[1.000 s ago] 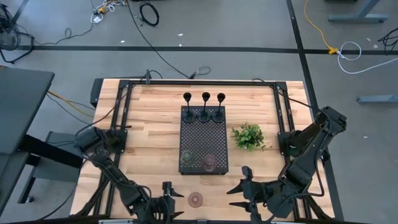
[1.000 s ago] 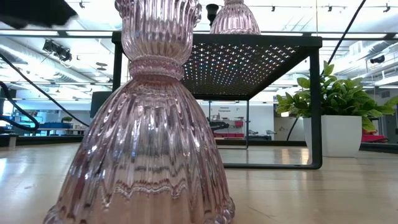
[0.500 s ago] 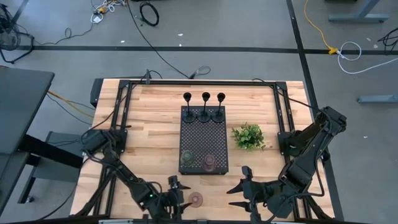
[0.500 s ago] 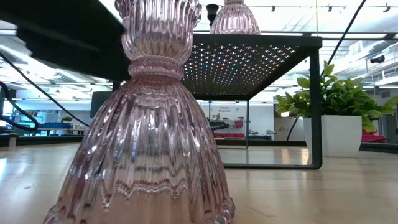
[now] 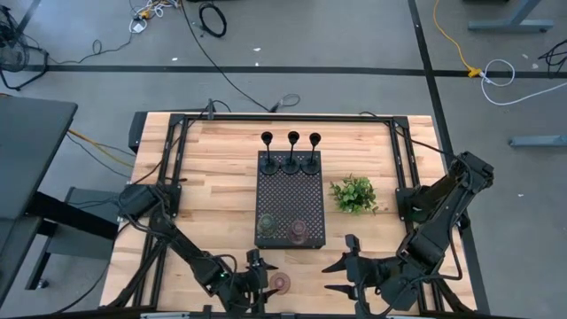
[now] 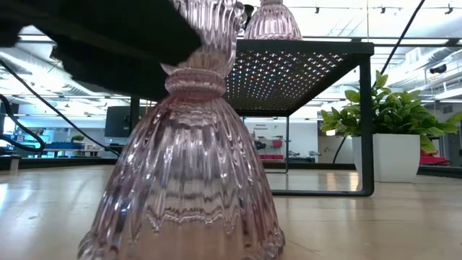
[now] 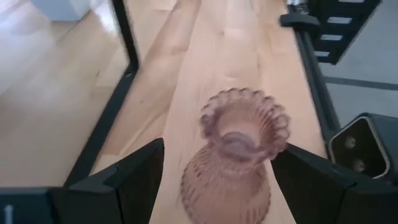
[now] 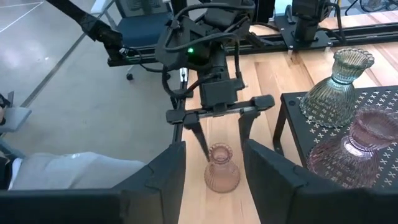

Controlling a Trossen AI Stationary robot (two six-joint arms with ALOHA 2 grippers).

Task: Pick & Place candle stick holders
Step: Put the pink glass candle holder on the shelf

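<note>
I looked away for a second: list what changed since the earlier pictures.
The left claw slid rightward along the table's near edge and now straddles the pink glass holder, fingers open, not clamped. The holder looks nudged slightly sideways. The right claw, tray and plant stayed put.

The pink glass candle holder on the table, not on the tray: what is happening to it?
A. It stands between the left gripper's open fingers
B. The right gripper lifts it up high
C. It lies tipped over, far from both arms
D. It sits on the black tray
A: the pink glass holder stands on the wood between the open fingers of the left gripper.
</note>
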